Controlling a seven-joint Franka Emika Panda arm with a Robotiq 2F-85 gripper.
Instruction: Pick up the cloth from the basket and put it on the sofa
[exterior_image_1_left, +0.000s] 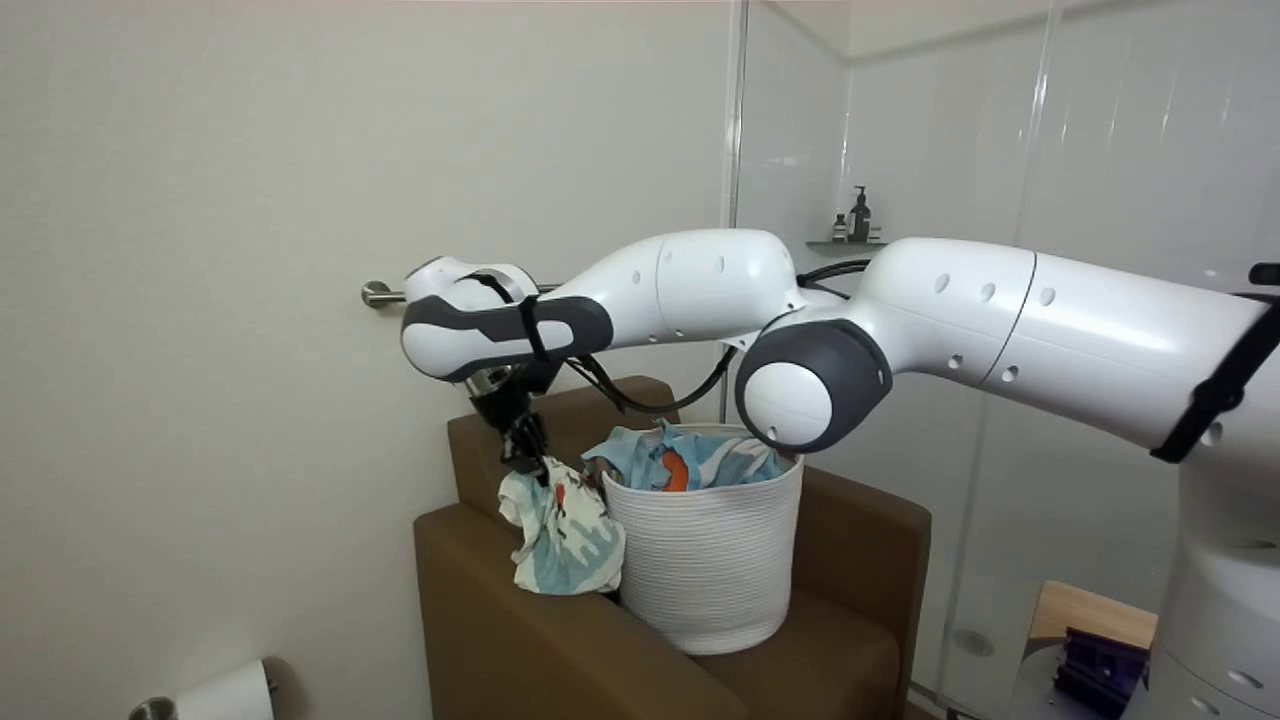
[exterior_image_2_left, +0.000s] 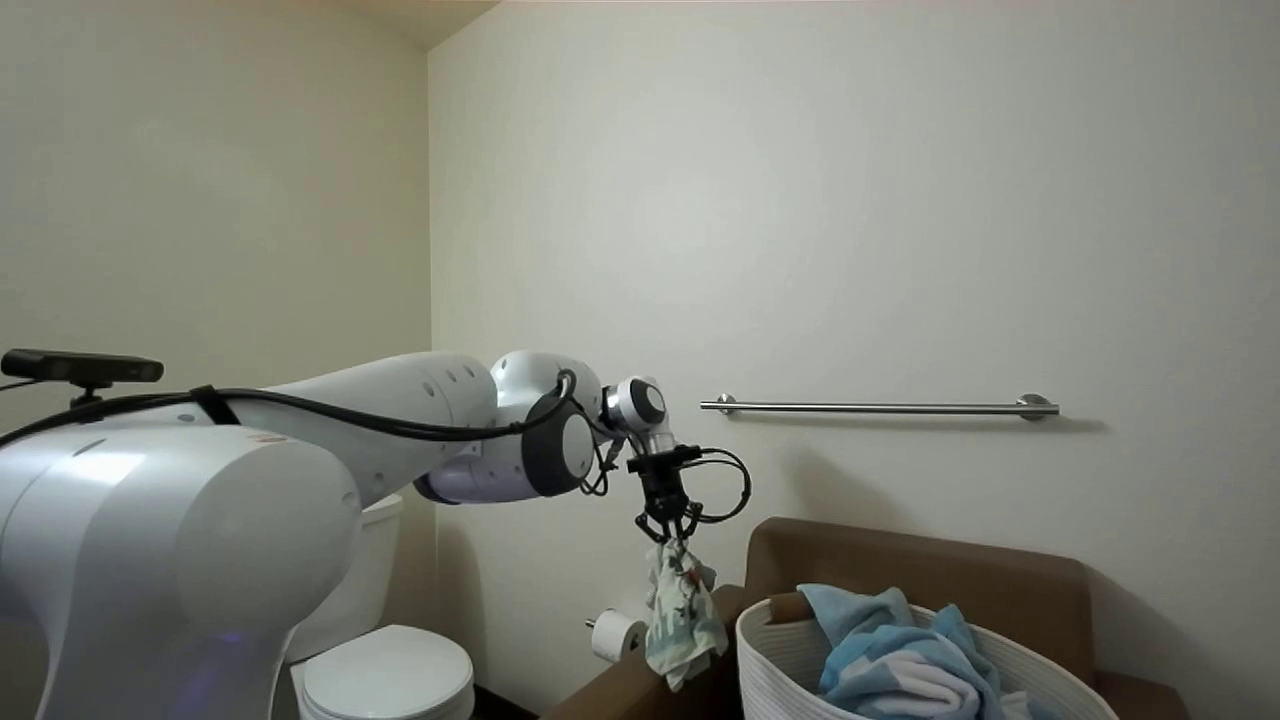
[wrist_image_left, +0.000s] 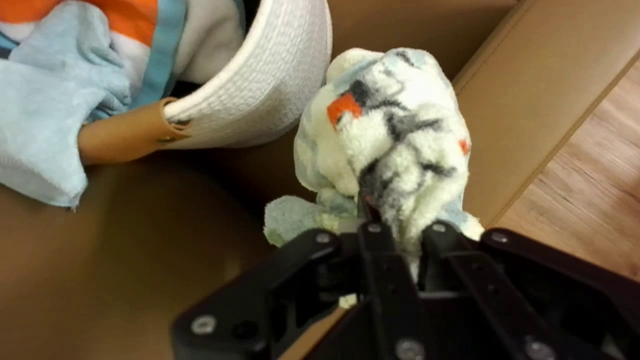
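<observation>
In an exterior view the basket (exterior_image_1_left: 715, 575) stands on the seat of the sofa (exterior_image_1_left: 825, 650), its wall just beside the inner edge of the armrest (exterior_image_1_left: 560, 630) at lower left. The cloth (exterior_image_1_left: 568, 540) hangs outside the basket, left of it in the frame; whether it touches basket or armrest I cannot tell. The gripper (exterior_image_1_left: 540, 476) is clenched on the cloth's gathered top, higher in the frame than the armrest. To its left, plain wall (exterior_image_1_left: 220, 300) runs to the frame's edge.

The wrist view alone shows wood floor (wrist_image_left: 585, 170), at the right past the armrest's edge; there the cloth sits right of centre, between the basket and the armrest. A toilet (exterior_image_2_left: 390, 675), lower left, and the full towel bar (exterior_image_2_left: 880, 408), right, appear in an exterior view; dark bottles (exterior_image_1_left: 859, 218) on a corner shelf (exterior_image_1_left: 845, 243), upper right, in an exterior view.

Counted: 1 cloth in the grip, 1 basket, 1 sofa, 1 toilet, 1 towel bar, 2 bottles. The blue and white laundry (exterior_image_2_left: 900, 650) in the basket is too tangled to count.
</observation>
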